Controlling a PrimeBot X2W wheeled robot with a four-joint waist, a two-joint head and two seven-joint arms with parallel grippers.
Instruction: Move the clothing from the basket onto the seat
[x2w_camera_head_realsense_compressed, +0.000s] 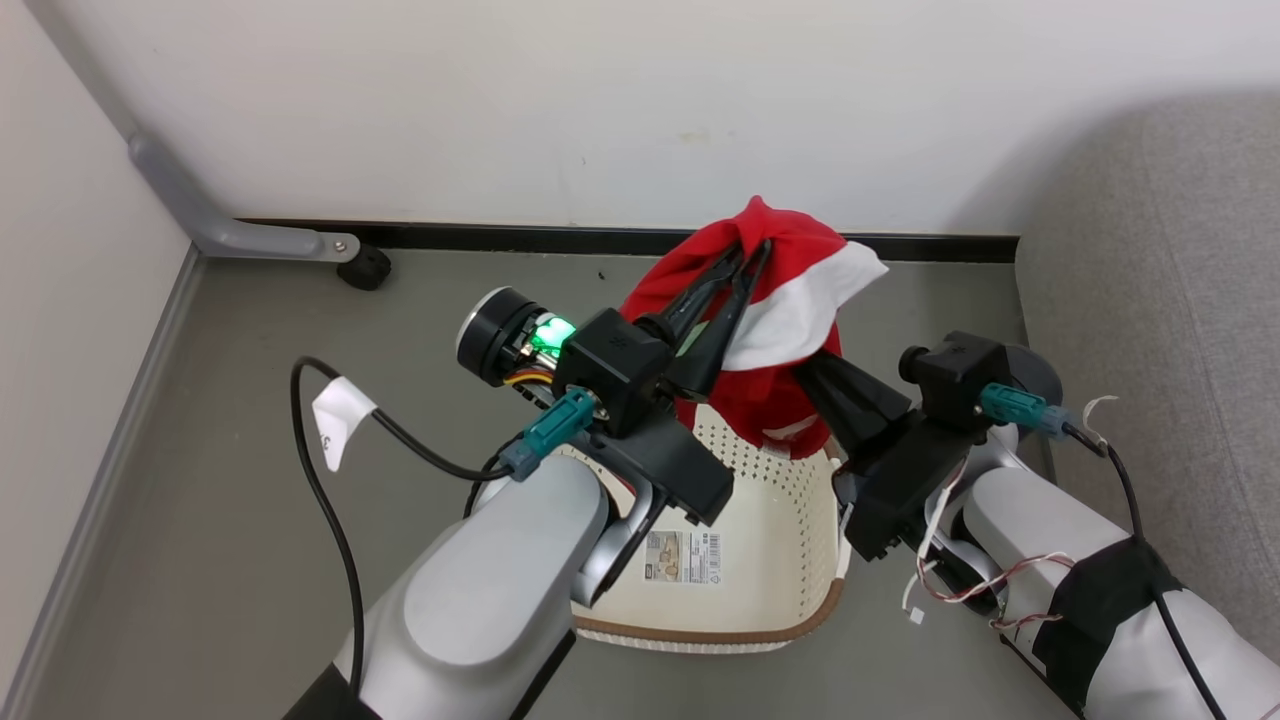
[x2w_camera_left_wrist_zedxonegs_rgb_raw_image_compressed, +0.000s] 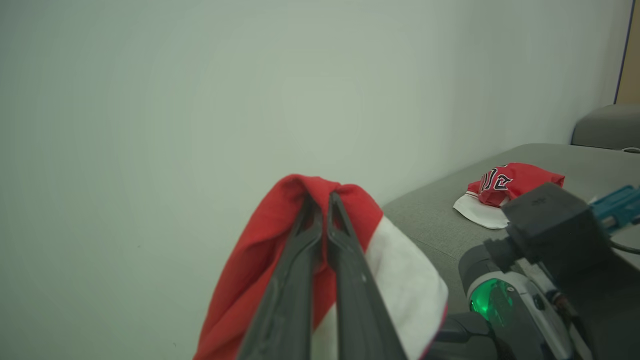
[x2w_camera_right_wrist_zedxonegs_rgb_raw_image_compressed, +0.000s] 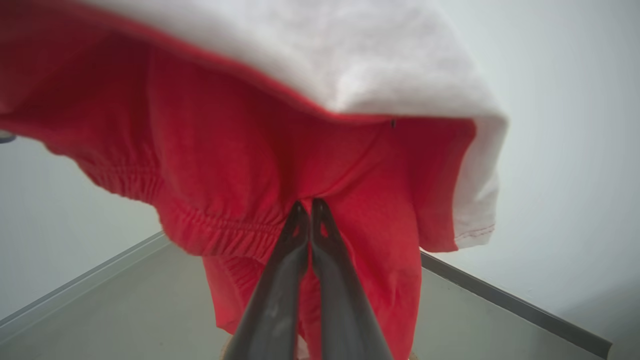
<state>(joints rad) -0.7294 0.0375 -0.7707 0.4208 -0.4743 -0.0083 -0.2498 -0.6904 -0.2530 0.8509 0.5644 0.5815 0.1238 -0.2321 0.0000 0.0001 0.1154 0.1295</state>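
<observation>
Aloft — shorts (x2w_camera_head_realsense_compressed: 790, 310) in left pincer (x2w_camera_head_realsense_compressed: 752, 250), right pincer (x2w_camera_right_wrist_zedxonegs_rgb_raw_image_compressed: 310, 207).

A plain white wall (x2w_camera_head_realsense_compressed: 600, 100) met a smooth grey floor (x2w_camera_head_realsense_compressed: 200, 480) along a black baseboard (x2w_camera_head_realsense_compressed: 560, 238). At the left stood a pale panel (x2w_camera_head_realsense_compressed: 60, 250). Beside it, a grey metal leg (x2w_camera_head_realsense_compressed: 190, 210) bent along the floor and ended at a black foot (x2w_camera_head_realsense_compressed: 365, 268).
</observation>
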